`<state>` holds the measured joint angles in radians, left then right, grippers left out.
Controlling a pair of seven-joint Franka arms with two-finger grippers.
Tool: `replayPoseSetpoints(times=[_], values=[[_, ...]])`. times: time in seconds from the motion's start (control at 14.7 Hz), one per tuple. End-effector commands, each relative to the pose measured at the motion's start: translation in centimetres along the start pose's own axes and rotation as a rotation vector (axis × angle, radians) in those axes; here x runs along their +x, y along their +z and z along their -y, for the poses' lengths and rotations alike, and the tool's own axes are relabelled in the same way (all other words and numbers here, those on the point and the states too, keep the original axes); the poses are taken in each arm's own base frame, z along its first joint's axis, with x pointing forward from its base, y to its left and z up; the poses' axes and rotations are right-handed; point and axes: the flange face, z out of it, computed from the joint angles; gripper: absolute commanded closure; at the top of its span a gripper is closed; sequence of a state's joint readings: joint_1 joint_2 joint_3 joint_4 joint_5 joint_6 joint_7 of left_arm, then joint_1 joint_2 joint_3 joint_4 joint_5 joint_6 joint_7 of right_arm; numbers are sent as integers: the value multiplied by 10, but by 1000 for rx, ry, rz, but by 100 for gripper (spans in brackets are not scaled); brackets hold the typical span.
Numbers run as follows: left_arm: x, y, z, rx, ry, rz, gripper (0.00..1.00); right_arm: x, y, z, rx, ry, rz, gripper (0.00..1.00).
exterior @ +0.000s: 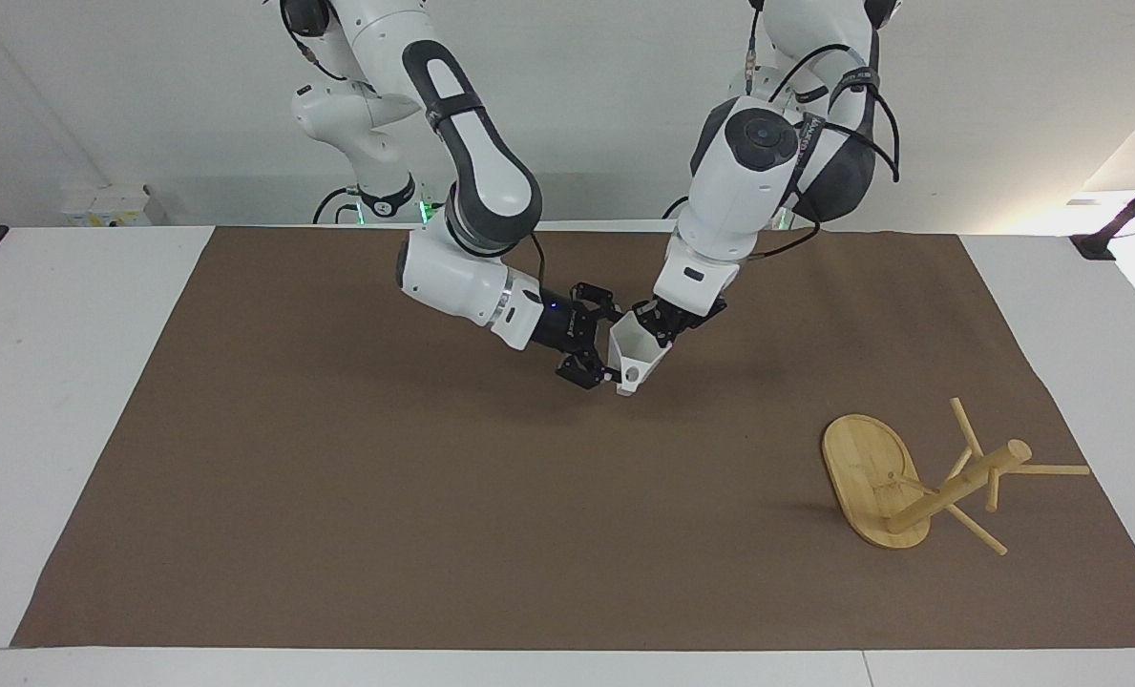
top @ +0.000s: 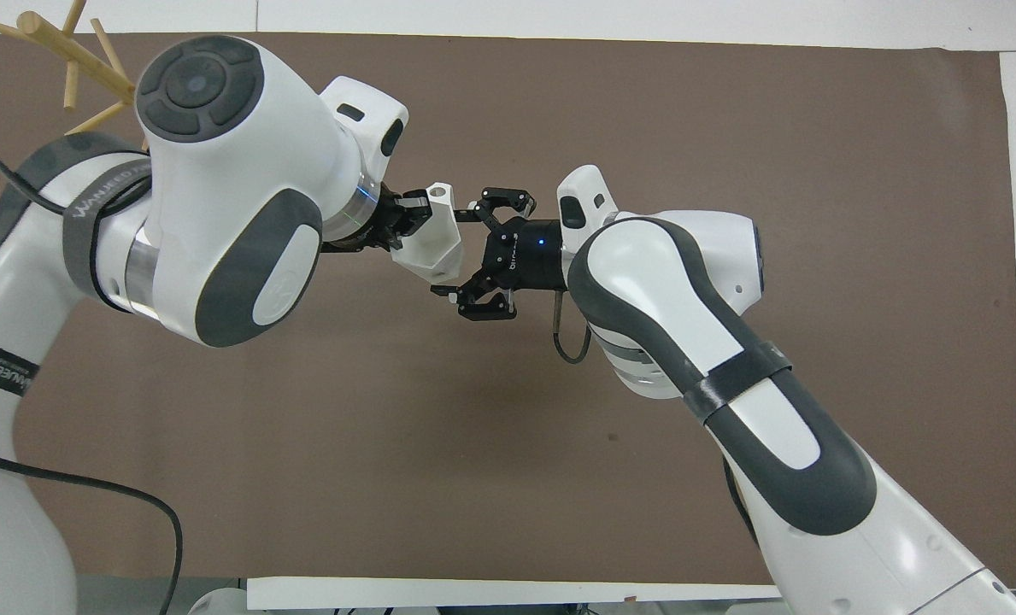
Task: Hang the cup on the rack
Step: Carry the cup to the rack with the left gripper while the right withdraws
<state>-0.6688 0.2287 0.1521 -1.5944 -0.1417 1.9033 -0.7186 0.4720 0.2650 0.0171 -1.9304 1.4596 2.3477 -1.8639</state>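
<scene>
The white faceted cup (exterior: 636, 351) is held in the air over the middle of the brown mat, tilted, with its open mouth facing my left gripper. My left gripper (exterior: 660, 327) is shut on the cup's rim. It also shows in the overhead view (top: 401, 225), holding the cup (top: 432, 248). My right gripper (exterior: 593, 336) is open, its fingers spread on either side of the cup's narrow base and apart from it (top: 465, 252). The bamboo rack (exterior: 949, 487) stands upright at the left arm's end of the table. In the overhead view the left arm hides most of the rack (top: 72, 51).
The brown mat (exterior: 338, 496) covers most of the white table. The rack's oval base (exterior: 863, 472) lies flat on the mat, with its pegs pointing out to several sides. Both arms cross over the mat's middle.
</scene>
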Motion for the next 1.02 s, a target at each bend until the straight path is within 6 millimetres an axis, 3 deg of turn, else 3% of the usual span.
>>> replayPoseSetpoints(times=[0.0, 0.27, 0.48, 0.61, 0.82, 0.95], values=[[46, -12, 40, -77, -173, -117, 100, -14, -51, -10, 44, -51, 46, 1], [95, 7, 103, -232, -448, -302, 100, -44, -138, -60, 76, -179, 308, 1], [112, 18, 147, -319, -557, -417, 100, -80, -204, -88, -12, 72, 396, 1], [114, 19, 158, -357, -658, -431, 100, -98, -260, -98, -15, 96, 503, 1], [114, 25, 178, -372, -698, -453, 100, -76, -327, -104, -109, 204, 696, 1], [116, 27, 188, -365, -713, -454, 100, -44, -359, -99, -200, 273, 748, 1]])
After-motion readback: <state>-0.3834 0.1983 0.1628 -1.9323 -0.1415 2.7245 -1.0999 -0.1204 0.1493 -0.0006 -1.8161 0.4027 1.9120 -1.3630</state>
